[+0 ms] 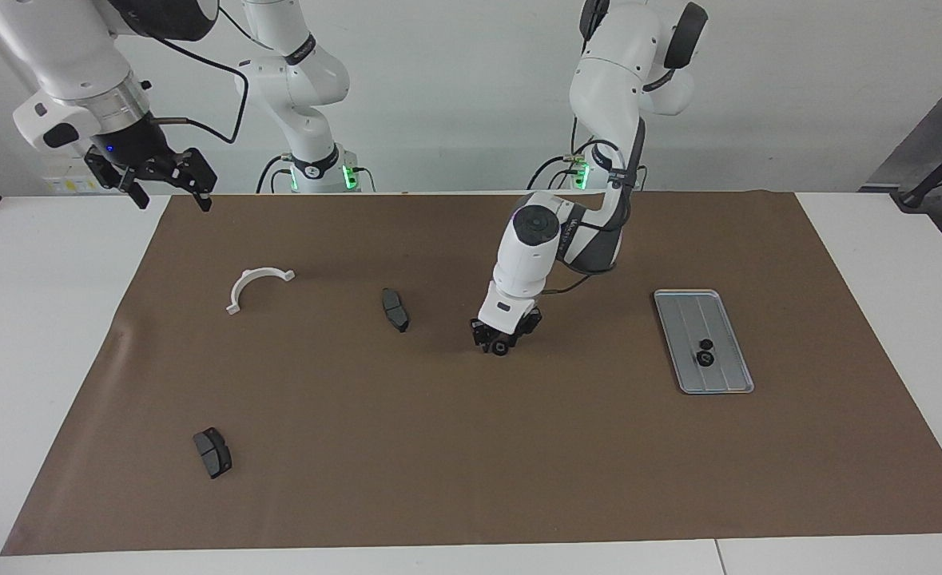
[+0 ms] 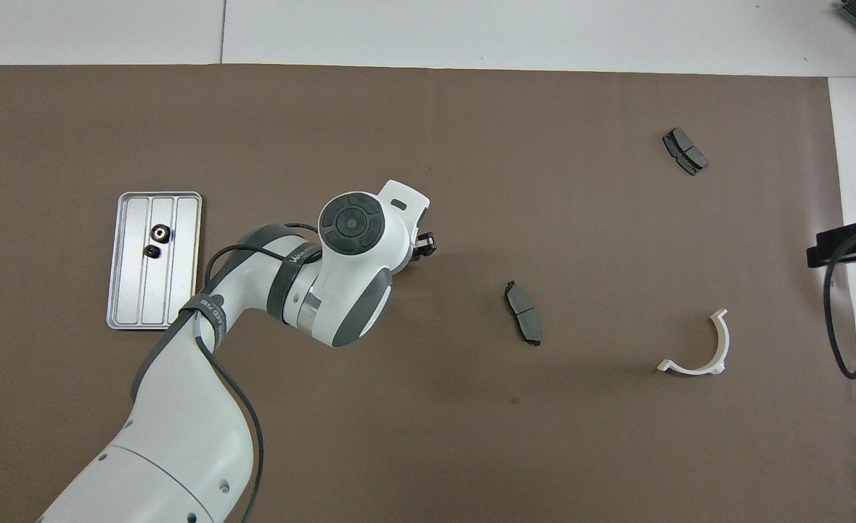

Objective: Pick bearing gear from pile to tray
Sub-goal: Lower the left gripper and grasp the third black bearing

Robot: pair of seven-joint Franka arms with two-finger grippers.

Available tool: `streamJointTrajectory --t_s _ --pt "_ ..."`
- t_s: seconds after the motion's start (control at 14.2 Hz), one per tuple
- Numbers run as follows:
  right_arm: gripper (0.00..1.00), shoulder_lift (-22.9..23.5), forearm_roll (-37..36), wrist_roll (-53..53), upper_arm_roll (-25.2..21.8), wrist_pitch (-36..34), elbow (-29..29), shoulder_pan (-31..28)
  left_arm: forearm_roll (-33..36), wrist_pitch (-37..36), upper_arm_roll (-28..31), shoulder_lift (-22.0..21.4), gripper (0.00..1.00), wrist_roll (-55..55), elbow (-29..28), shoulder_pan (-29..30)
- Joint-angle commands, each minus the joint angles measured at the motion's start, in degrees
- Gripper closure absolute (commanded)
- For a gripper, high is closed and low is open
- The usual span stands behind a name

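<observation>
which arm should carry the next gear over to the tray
Left. The left gripper is already down at a small black gear on the mat, on the tray's end of the table. The right gripper waits raised over the mat's edge at the end away from the tray.

A white table [image 1: 878, 263] carries a brown mat [image 1: 471, 447] that covers most of its surface and leaves white margins at both ends. A seam [image 2: 222, 33] divides the tabletop into panels. A plain white wall [image 1: 455, 96] stands at the table's edge. A grey slanted panel [image 1: 930, 132] occupies one corner. Lighting is even and diffuse, producing soft shadows.
</observation>
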Motion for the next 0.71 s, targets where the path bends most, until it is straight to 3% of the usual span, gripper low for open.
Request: streamJointTrajectory --t_s 0.0,0.42,0.64 --pt "0.0 -0.88 0.52 -1.02 0.68 -0.87 -0.7 -0.46 1.01 1.41 0.83 -1.05 0.44 -0.75 -1.72 -0.92" --pt "0.0 -0.88 0.34 -0.84 0.77 -0.95 -0.7 -0.19 1.01 1.41 0.83 -1.05 0.54 -0.4 -1.72 -0.84" --pt "0.0 -0.88 0.08 -0.58 0.86 -0.69 -0.7 0.86 1.1 1.32 0.83 -1.05 0.66 -0.13 -1.72 -0.83"
